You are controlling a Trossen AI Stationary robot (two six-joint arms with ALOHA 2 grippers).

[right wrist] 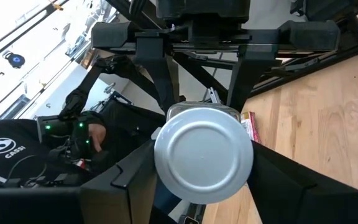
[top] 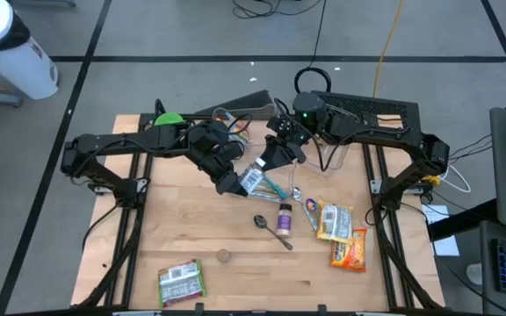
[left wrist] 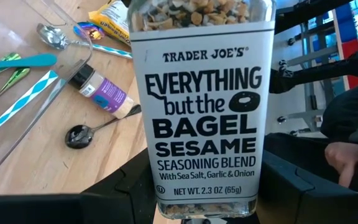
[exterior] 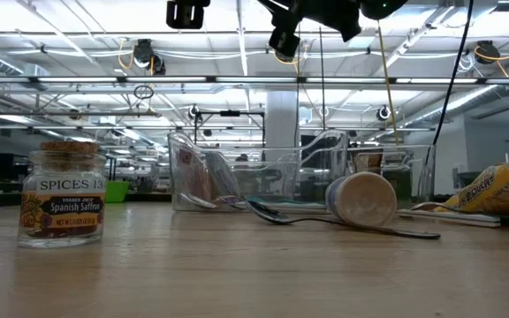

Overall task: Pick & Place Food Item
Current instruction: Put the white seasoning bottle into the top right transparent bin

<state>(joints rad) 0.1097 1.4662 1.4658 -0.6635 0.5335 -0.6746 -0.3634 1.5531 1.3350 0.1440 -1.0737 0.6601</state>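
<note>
Wooden table (top: 235,263), left tool (top: 235,182) pinching seasoning jar (top: 253,180) aloft, right tool (top: 269,164) spread around its lid.

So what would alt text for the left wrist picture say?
A jar of Everything but the Bagel seasoning fills the frame, gripped in the left claw. Behind it on the wooden table lie a black spoon and a small purple-labelled bottle.

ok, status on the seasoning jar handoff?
Left hand shut on seasoning jar, held above the table. Right hand around the jar's lid end, grip unconfirmed. Spoon and purple spice bottle lie below.
</note>
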